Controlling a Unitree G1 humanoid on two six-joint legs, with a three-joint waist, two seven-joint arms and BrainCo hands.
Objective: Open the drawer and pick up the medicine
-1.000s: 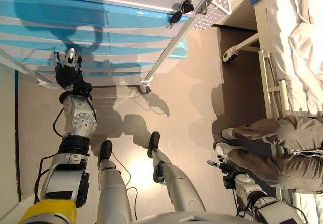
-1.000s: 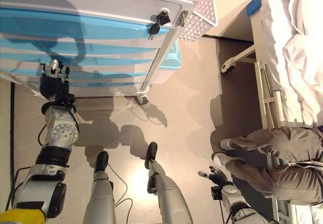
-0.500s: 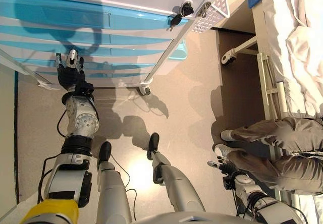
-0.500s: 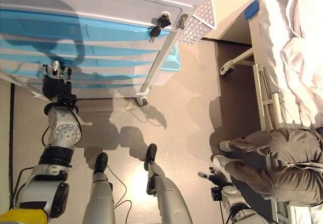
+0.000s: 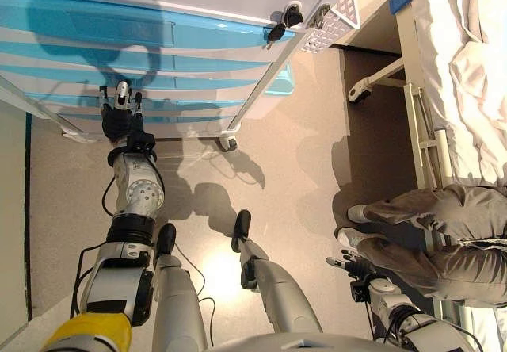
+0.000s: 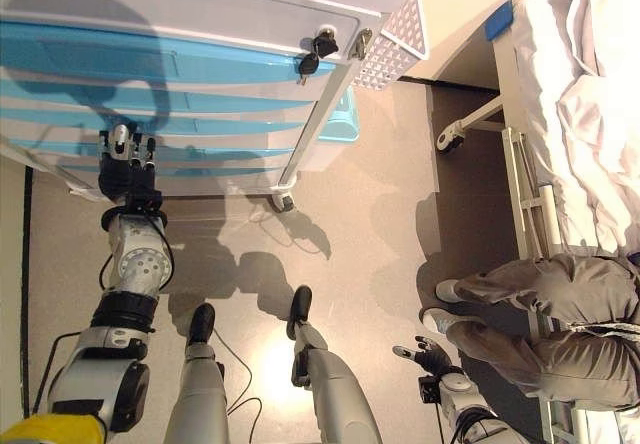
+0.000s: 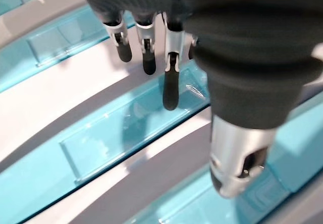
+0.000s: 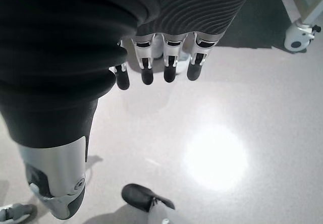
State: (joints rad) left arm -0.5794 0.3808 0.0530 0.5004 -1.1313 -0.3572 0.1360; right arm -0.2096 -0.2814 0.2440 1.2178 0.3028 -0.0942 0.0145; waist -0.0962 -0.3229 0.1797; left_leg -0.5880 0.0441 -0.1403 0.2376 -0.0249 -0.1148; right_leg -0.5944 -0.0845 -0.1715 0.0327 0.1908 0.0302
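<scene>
A white cart with several closed blue drawers (image 5: 158, 59) stands at the far left. My left hand (image 5: 119, 118) is raised in front of the lower drawers, its fingers straight. In the left wrist view its fingertips (image 7: 170, 90) hover just off a blue drawer front (image 7: 111, 133) that carries a clear plastic strip. No medicine shows in any view. My right hand (image 5: 352, 269) hangs low at the right, open and empty, with only floor past its fingers (image 8: 156, 65).
Black keys (image 5: 283, 17) hang from a lock at the cart's top right corner, next to a white mesh basket (image 5: 337, 15). A bed (image 5: 467, 66) on casters stands at the right. A seated person's legs (image 5: 444, 241) are close to my right hand.
My left hand has shifted a little to the right along the lower drawer fronts. The drawers stay closed. The right hand has hardly moved.
</scene>
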